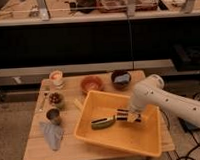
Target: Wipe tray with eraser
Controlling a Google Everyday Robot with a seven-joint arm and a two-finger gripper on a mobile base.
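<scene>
A wooden table (39,153) stands in front of a dark shelving unit. A large yellow-orange tray (112,137) fills the table's right half, turned at a slight angle to the table's edges.

A white robot arm reaches in from the right and bends down into the tray. Its gripper (129,116) is low inside the tray, near the middle and toward the far wall. The fingers are closed on the eraser (122,113). Whether the eraser touches the tray floor cannot be told.

Just to the left of the eraser, also inside the tray, lies a green-and-black stick (103,123), slanted.

Behind the tray, along the table's far edge, sit an orange bowl (91,84) and a dark bowl (121,78). On the left side of the table are a pale cup (56,77), a small dish (56,99) with something dark in it, a metal cup (53,115) and, nearest the front, a crumpled grey-blue cloth (51,135).
</scene>
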